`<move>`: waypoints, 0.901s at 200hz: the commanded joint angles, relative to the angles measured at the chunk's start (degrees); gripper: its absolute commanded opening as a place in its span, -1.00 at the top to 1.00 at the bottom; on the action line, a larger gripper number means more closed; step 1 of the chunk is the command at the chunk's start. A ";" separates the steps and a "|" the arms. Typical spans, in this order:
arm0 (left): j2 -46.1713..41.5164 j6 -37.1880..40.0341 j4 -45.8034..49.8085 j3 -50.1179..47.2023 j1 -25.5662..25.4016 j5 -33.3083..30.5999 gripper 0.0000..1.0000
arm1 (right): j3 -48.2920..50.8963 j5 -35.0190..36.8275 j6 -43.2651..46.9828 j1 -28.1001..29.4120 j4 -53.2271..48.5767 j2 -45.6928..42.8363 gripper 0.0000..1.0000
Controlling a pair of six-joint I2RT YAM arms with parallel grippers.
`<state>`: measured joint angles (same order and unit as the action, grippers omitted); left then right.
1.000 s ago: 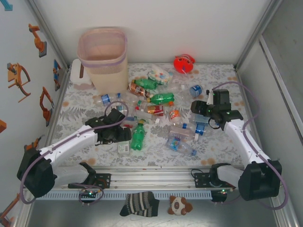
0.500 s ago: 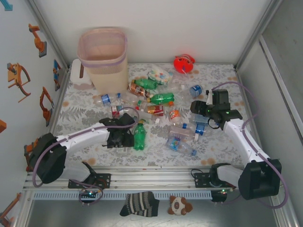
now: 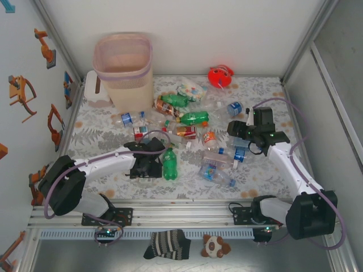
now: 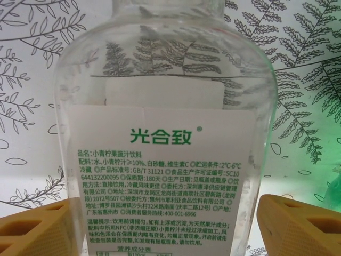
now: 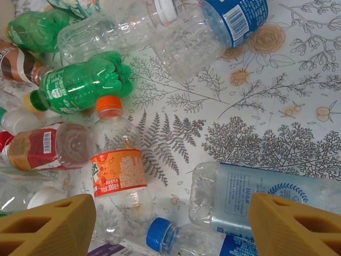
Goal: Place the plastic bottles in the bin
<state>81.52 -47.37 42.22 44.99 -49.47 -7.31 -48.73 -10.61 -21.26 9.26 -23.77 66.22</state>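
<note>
A heap of plastic bottles lies across the middle of the patterned table, green ones and clear ones. The pale pink bin stands upright at the back left. My left gripper is low over a clear bottle with a white printed label. This bottle lies on the table between the yellow fingers, which sit close to its two sides; the left gripper is open. A green bottle lies just right of it. My right gripper hovers open above an orange-labelled bottle and a blue-capped bottle, with nothing held in the right gripper.
A red round toy sits at the back, a small white box stands left of the bin, and a patterned packet lies among the far bottles. Metal-framed walls close in the table on the left, back and right.
My left arm has swung rightward over the clear white-labelled bottle and its jaws have narrowed toward it. The green bottle beside it shifted slightly right. The right arm has barely moved.
</note>
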 commanded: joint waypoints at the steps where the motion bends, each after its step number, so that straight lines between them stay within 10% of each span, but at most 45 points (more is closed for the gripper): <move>1: 0.30 -0.46 1.58 1.50 -0.26 -1.91 -0.57 | -0.93 1.12 -0.87 0.52 -0.75 -0.26 -0.50; 180: -3.46 3.75 8.49 11.08 -0.21 -6.95 -0.20 | -2.15 2.09 -0.91 1.11 -2.71 -1.78 -0.50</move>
<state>80.88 -45.23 47.09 51.66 -49.47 -11.18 -48.77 -9.52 -21.26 9.91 -23.97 66.15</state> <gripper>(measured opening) 0.625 0.749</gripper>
